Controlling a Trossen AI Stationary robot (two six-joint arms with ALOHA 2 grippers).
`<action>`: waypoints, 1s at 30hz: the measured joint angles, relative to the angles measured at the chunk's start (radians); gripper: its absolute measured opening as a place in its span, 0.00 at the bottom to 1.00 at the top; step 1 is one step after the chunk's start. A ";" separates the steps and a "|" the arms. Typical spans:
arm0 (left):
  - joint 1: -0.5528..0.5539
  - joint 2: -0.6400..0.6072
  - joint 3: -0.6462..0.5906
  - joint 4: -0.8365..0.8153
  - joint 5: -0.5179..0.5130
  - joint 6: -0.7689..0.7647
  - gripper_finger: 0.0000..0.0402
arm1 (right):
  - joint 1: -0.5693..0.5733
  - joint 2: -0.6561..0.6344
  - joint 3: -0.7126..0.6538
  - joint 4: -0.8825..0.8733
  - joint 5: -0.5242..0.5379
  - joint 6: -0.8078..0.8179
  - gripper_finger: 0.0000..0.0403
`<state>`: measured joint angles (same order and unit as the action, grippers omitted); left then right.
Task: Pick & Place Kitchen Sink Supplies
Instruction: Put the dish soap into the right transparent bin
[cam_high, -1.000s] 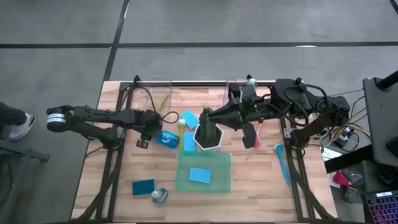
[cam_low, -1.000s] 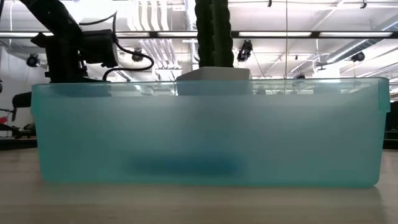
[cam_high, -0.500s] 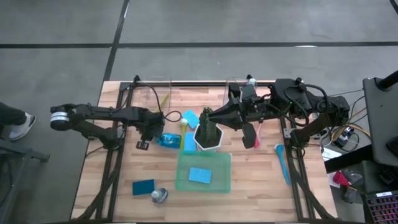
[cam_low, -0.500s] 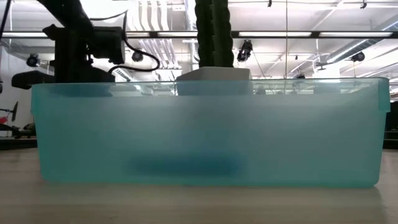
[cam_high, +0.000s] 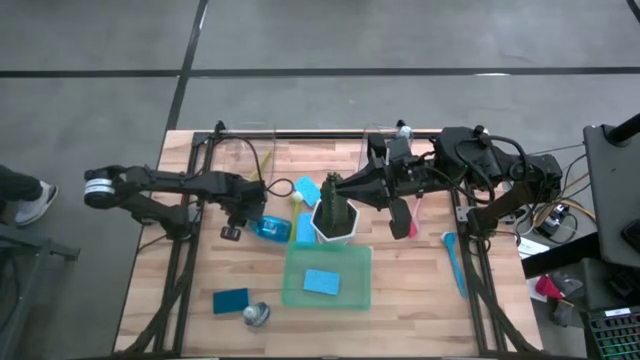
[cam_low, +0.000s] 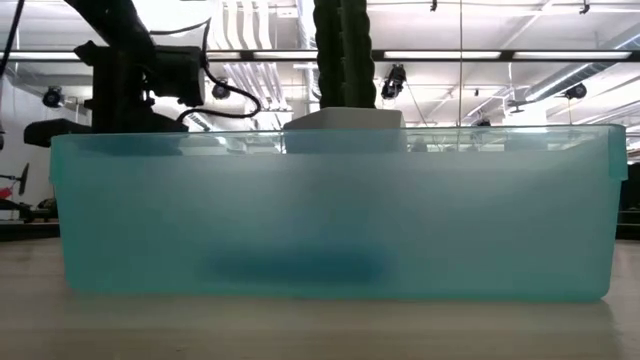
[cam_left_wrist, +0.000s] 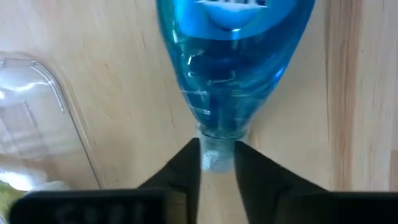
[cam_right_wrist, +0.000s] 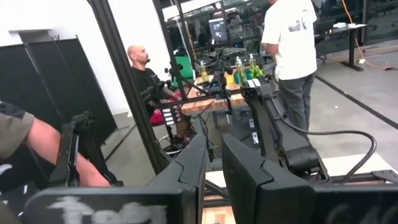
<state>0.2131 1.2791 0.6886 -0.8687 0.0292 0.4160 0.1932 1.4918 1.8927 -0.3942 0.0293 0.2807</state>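
A wooden table (cam_high: 400, 280) was seen from straight above, with two dark robot arms reaching over it. Near the front left corner lay a flat dark blue sponge (cam_high: 230, 300), with a small bottle (cam_high: 256, 315) just beside it. The left gripper (cam_high: 243, 218) sat toward the left-middle of the table, its fingers (cam_left_wrist: 186, 168) open around the thin neck of a clear bottle of blue liquid (cam_high: 270, 225) (the left wrist view showed that neck between them, the bottle lying on the wood). A light blue sponge (cam_high: 305, 190) lay just beyond, toward the back edge. At the middle stood a dark green plant in a white pot (cam_high: 335, 215), and in front of it a green tray (cam_high: 295, 290) held another blue sponge (cam_high: 320, 282). The right gripper (cam_high: 402, 217) hung raised beside the plant, its fingers nearly together and holding nothing. Near the right edge lay a blue brush (cam_high: 455, 262).
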 joint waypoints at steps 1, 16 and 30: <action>0.000 -0.001 0.002 -0.005 0.000 -0.001 0.30 | 0.000 0.000 0.000 0.000 0.000 0.000 0.12; -0.002 0.017 0.008 -0.016 0.053 0.020 0.57 | -0.012 0.000 0.000 -0.017 0.001 -0.004 0.12; -0.005 0.130 0.014 0.067 0.055 -0.001 0.44 | -0.014 0.000 0.000 -0.015 0.008 0.000 0.12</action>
<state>0.2085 1.4094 0.7024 -0.8016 0.0839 0.4149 0.1795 1.4918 1.8927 -0.4095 0.0374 0.2808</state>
